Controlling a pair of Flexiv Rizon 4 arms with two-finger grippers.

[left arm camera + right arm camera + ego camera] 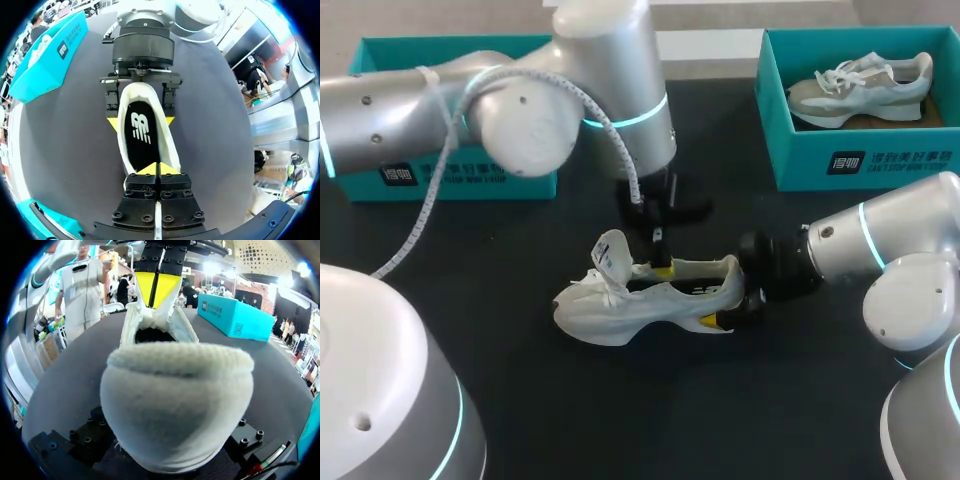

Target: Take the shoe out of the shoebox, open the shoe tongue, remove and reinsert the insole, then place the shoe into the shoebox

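Resting at the middle of the tabletop (620, 420), the white shoe (650, 300) is clamped at the heel from both sides by the right jaws. The left jaws, tips pressed together, sit at its mouth over the black insole (142, 135). A shoebox (860, 160) behind holds a second shoe (865, 88).
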